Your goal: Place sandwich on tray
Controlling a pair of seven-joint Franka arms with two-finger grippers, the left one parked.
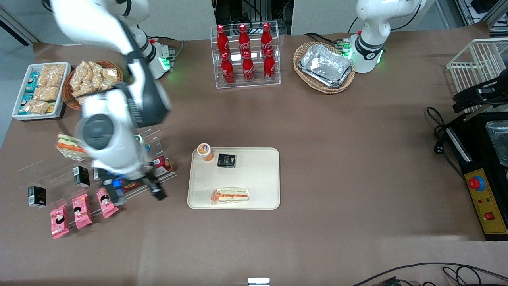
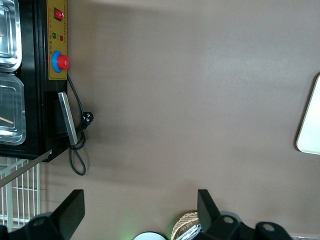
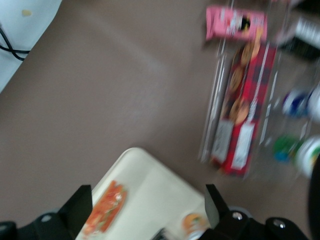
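Now the cream, red-and-green-striped sandwich (image 1: 230, 196) lies on the tray (image 1: 258, 178); end effector (image 1: 137, 194) spread wide, empty.

The tray (image 1: 262, 178) is the landmark on the desk (image 1: 357, 159). The sandwich (image 1: 230, 195) lies on the tray, along its edge nearest the front camera. The end effector (image 1: 137, 194), open, hangs above the desk beside the tray, toward the working arm's end.
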